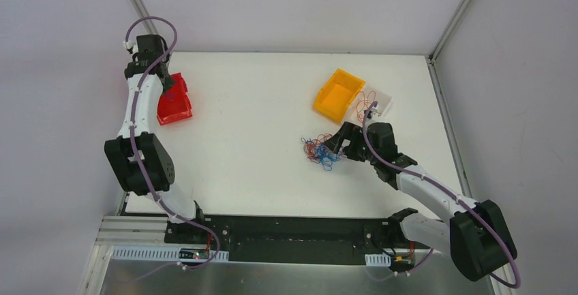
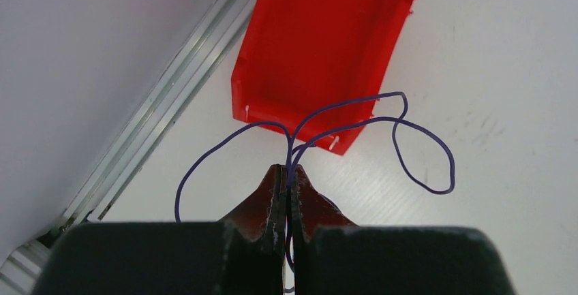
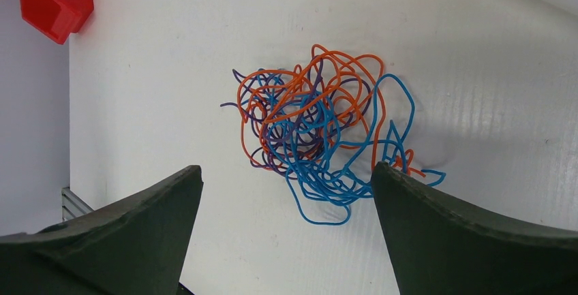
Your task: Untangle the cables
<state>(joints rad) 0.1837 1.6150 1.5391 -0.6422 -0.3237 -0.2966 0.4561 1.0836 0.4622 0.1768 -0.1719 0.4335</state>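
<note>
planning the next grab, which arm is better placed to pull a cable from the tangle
Right: the right gripper is open beside the tangle; the left gripper is shut on a purple cable by the red bin.

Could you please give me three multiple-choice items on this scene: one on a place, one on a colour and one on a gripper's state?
1. Where is the red bin? A) near the table's left edge B) at the table's middle C) by the right arm's base
2. What colour is the wire in the left gripper? A) orange B) green C) purple
3. How is the right gripper? A) shut B) open C) out of view
Answers: 1 A, it lies far left in the top view. 2 C, a purple loop leaves its shut jaws. 3 B, its jaws stand wide apart before the tangle.
</note>
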